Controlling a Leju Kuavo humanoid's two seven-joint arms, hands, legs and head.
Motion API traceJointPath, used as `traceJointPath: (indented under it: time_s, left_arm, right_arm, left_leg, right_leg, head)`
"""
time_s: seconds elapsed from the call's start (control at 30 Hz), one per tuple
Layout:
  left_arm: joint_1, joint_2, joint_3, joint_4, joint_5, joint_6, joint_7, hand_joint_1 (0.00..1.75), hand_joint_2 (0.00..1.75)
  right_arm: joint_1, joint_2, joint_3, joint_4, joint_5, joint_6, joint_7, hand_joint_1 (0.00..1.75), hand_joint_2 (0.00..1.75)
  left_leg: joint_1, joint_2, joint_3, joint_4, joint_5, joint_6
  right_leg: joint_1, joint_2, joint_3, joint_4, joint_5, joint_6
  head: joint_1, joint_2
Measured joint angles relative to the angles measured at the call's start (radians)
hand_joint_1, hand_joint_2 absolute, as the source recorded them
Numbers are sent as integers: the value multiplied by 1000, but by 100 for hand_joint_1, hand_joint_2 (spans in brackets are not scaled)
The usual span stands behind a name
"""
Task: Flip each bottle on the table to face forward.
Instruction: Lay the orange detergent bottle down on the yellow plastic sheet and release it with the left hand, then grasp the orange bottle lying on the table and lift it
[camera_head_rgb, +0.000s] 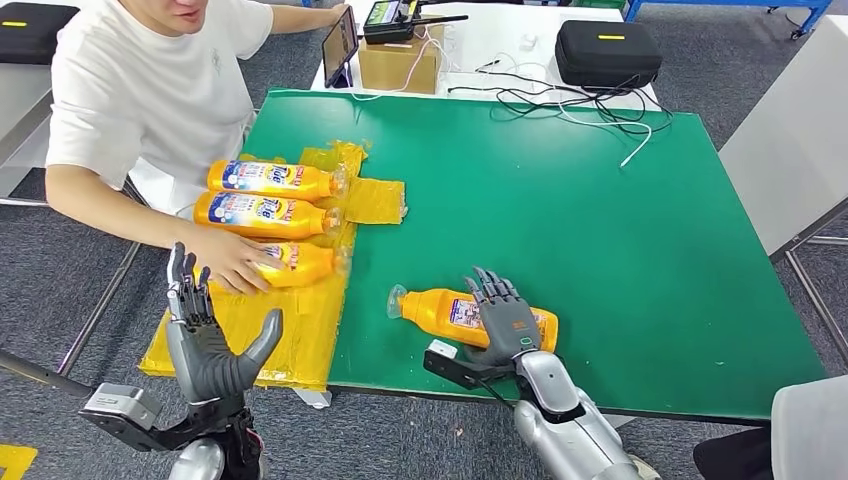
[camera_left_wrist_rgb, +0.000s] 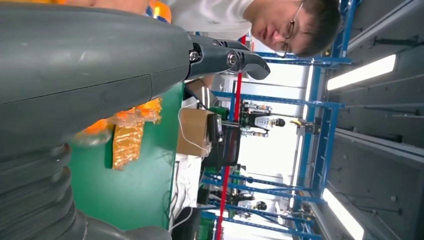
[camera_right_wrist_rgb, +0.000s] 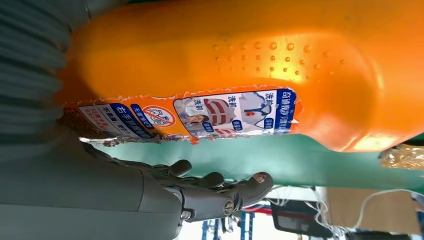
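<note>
A green table (camera_head_rgb: 600, 230) carries a crinkled yellow plastic sheet (camera_head_rgb: 300, 320) along its near left side, and a person in a white T-shirt (camera_head_rgb: 150, 90) leans in from the left with one hand (camera_head_rgb: 232, 262) pressed on the nearest of three orange detergent bottles (camera_head_rgb: 270, 213) lying side by side on that sheet (caps pointing toward the middle of the table). A fourth orange detergent bottle (camera_head_rgb: 445, 312) lies on its side on the bare green surface near the front edge, cap to the left, back label with small print showing in the right wrist view. The right hand (camera_head_rgb: 505, 315) rests over this bottle's body, fingers extended across it; they do not clamp it. The left hand (camera_head_rgb: 205, 345) is raised just off the table's front left corner, fingers apart and holding nothing.
</note>
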Motion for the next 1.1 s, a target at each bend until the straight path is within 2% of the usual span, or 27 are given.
traceJointPath:
  time_s: [0.4,0.6,0.93,1.1]
  left_arm:
    - [54,1,11,-12,-43,9,0,0,175]
    - [66,1,14,-21,-58,6,1,0,175]
    - [69,1,21,-23,-65,-1,7,0,175]
    - [49,3,6,-14,-67,-10,10,0,175]
  right_arm:
    - [133,-59,-38,-211,74,69,110,0,175]
    - [188,-92,-76,-299,89,115,136,0,175]
    - [209,-120,-121,-344,75,140,139,0,175]
    - [151,-110,-144,-270,-41,140,59,0,175]
  left_leg:
    - [0,-2,0,0,0,0]
    - [0,-1,0,0,-1,0]
    - [0,-1,1,0,-1,0]
    - [0,0,0,0,0,0]
  right_leg:
    - [0,0,1,0,0,0]
    - [0,0,1,0,0,0]
    - [0,0,1,0,0,0]
    - [0,0,1,0,0,0]
  head:
    - [0,0]
    - [0,0]
    - [0,0]
    - [0,0]
